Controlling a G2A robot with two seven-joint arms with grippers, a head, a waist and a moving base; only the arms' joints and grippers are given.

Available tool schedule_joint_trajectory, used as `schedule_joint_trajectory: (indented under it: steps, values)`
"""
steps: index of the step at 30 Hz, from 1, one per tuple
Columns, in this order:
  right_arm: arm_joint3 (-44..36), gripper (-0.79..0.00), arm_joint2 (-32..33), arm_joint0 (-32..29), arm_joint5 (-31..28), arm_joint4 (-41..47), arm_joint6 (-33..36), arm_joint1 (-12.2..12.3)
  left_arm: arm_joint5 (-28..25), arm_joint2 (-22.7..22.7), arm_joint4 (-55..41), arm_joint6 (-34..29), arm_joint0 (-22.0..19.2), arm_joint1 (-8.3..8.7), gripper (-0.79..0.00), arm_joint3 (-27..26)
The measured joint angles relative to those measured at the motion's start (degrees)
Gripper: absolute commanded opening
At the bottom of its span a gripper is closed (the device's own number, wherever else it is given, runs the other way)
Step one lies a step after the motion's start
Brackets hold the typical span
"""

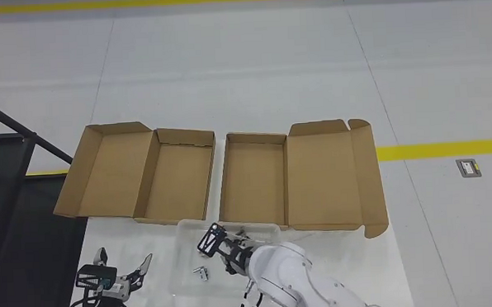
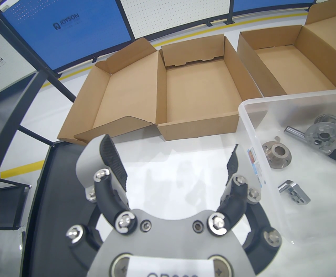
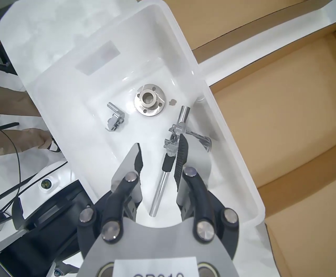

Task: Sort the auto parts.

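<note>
Right gripper (image 3: 159,150) above clear plastic bin (image 3: 181,39), jaws apart, over steel shaft (image 3: 158,191). Shaft long axis runs along fingers, toward wrist. Left gripper (image 2: 170,150) agape beside bin, farther off.

Dark logo and lettering printed on the blue panel (image 2: 78,26). Small printed label (image 2: 256,164) stuck on the wall of the clear bin (image 2: 252,115), too fine to make out. White sticker (image 2: 170,271) with dark characters, cut off at the frame edge, on the base of the left gripper (image 2: 173,154); another white sticker (image 3: 157,267), likewise cut off, on the right gripper (image 3: 160,154). Small marked plate (image 1: 469,168) on the floor, illegible.
</note>
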Motion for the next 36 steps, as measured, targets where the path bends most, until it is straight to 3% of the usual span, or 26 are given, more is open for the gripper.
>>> schedule_joint_trajectory:
  steps: [8,15,21,23,25,36]
  values:
    - [3.7,-0.449,-3.4,0.7,5.4,-7.2,-0.9,-1.6,0.0,0.0,0.0,0.0,0.0,0.0,0.0,0.0]
    - [9.0,-0.536,-4.6,2.5,7.1,-7.9,-0.3,-3.4,0.0,0.0,0.0,0.0,0.0,0.0,0.0,0.0]
    - [12.5,-0.551,-5.7,4.1,9.6,-9.7,0.8,-5.1,0.0,0.0,0.0,0.0,0.0,0.0,0.0,0.0]
    - [13.3,-0.64,-6.1,4.4,10.3,-10.4,1.2,-5.7,0.0,0.0,0.0,0.0,0.0,0.0,0.0,0.0]
    - [13.7,-0.785,-6.2,4.6,10.8,-11.0,1.5,-6.1,0.0,0.0,0.0,0.0,0.0,0.0,0.0,0.0]
    - [9.7,-0.785,-4.4,2.4,13.0,-15.3,3.9,-6.8,0.0,0.0,0.0,0.0,0.0,0.0,0.0,0.0]
